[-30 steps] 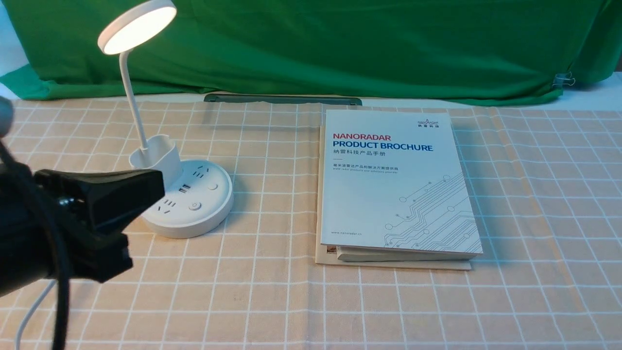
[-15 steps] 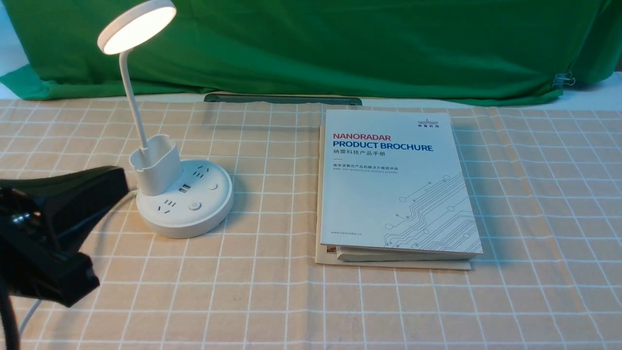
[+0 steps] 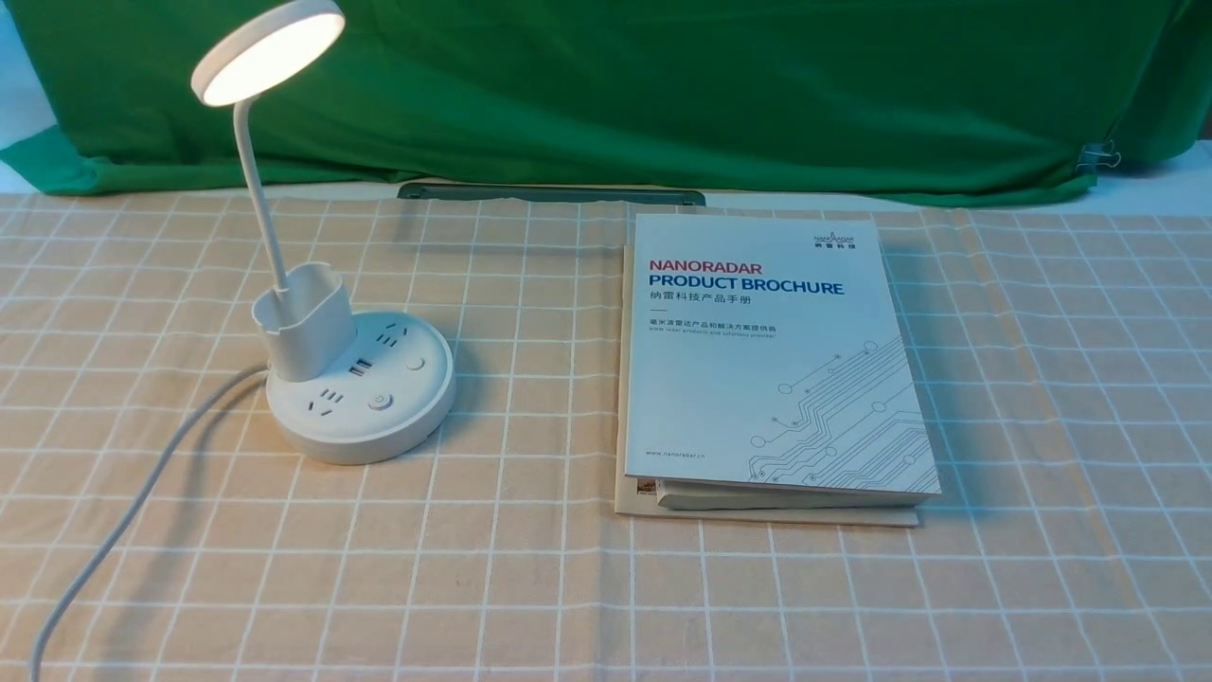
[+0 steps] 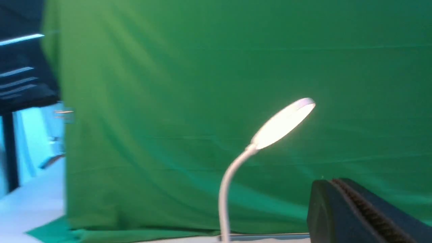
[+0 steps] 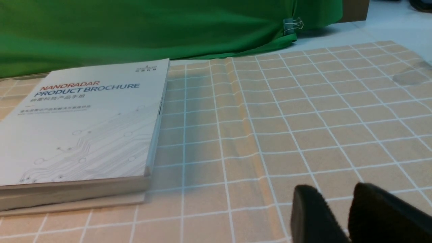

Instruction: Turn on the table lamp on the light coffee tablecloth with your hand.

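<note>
The table lamp (image 3: 355, 388) is pictured lit, its disc head glowing. The left tool (image 4: 332, 189), pressed shut with nothing held, is kept apart from the lamp's bendy neck, with the green backdrop (image 3: 663, 85) behind. The right tool (image 5: 341, 199), narrowly parted and empty, is held low over the light coffee tablecloth (image 3: 530, 568), beside a product brochure (image 3: 767, 360). The lamp is stood on the cloth's left part, its white cord (image 3: 123, 516) trailed to the near edge.
</note>
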Controlling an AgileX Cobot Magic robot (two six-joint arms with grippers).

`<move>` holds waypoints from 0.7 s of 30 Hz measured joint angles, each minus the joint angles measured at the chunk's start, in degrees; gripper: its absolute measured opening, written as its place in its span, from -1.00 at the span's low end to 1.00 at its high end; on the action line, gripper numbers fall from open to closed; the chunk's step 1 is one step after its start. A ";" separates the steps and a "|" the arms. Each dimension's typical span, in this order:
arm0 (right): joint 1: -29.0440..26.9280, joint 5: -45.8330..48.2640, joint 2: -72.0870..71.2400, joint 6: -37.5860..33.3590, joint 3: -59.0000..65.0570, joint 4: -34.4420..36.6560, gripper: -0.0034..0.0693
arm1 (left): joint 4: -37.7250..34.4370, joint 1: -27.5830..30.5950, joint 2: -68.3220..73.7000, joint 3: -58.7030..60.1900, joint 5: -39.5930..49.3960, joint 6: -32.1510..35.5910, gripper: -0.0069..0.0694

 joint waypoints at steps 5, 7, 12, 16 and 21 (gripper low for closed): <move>0.00 0.00 0.00 0.00 0.00 0.00 -0.25 | 2.85 2.33 -2.56 4.84 0.45 -0.13 -0.82; 0.00 0.00 0.00 0.00 0.00 0.00 -0.25 | 3.14 2.51 -3.11 7.08 1.61 -0.13 -0.82; 0.00 -0.04 0.00 0.00 0.00 0.00 -0.25 | 0.85 2.56 -4.03 8.01 13.47 -0.18 -0.82; 0.00 -0.04 0.00 0.00 0.00 0.00 -0.25 | 0.15 2.56 -4.11 8.08 21.44 0.22 -0.82; 0.00 -0.06 0.00 0.00 0.00 0.00 -0.25 | -0.29 2.56 -4.13 8.08 22.63 0.48 -0.82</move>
